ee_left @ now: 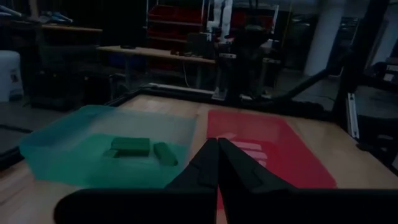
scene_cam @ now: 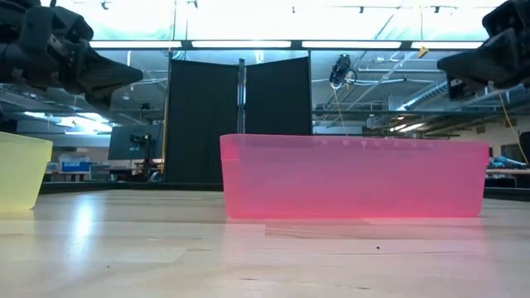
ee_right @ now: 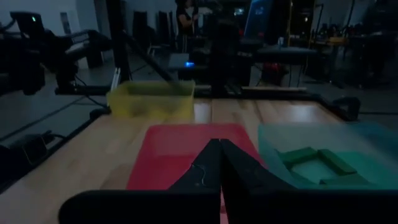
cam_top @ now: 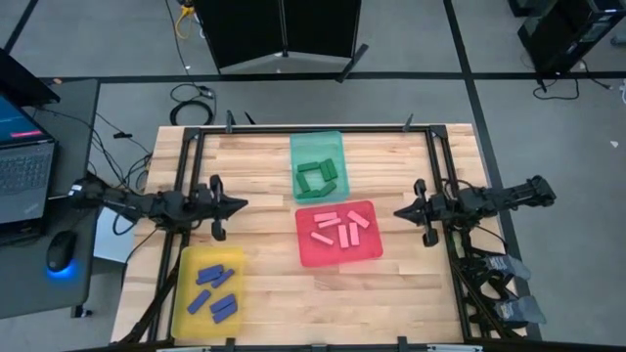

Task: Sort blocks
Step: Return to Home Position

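Several green blocks (cam_top: pixel 317 178) lie in the teal tray (cam_top: pixel 318 144) at the far middle. Pink blocks (cam_top: pixel 339 229) lie in the red tray (cam_top: pixel 372 251) at the table's middle. Blue blocks (cam_top: pixel 215 290) lie in the yellow tray (cam_top: pixel 189 318) at the near left. My left gripper (cam_top: pixel 243 204) hovers shut at the left side, pointing level toward the trays. My right gripper (cam_top: pixel 398 211) hovers shut at the right side, pointing level toward the red tray. Neither holds anything.
A laptop (cam_top: pixel 22 156) and a mouse (cam_top: pixel 60 251) sit on a side table left of the work table. Black frame rails (cam_top: pixel 186 166) run along the table's left and right sides. Bare wood lies along the near edge between the yellow and red trays.
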You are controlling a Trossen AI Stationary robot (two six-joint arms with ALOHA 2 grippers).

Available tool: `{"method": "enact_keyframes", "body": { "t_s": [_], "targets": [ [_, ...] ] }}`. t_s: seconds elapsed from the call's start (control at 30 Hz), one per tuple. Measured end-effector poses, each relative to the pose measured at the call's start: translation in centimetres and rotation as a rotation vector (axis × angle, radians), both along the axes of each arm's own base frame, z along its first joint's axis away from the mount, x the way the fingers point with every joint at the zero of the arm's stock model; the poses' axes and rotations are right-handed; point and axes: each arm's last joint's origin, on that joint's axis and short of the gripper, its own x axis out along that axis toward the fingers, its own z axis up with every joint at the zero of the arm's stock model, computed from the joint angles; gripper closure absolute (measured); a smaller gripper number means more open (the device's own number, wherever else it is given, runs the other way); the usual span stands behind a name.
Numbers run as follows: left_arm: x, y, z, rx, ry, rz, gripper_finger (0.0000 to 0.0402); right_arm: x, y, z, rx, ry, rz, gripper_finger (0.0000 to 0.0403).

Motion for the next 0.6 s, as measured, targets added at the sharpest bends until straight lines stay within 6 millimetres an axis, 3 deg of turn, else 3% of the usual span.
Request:
{"method": "enact_keyframes", "body": {
  "t_s": [0.6],
  "targets": [
    [-0.22,-1.11,-0.77,0.065,0.083,-0.082,0.0391,0.21,0.12,-0.58,-0.103,-0.018,0.027,0.0376]
  ]
}}
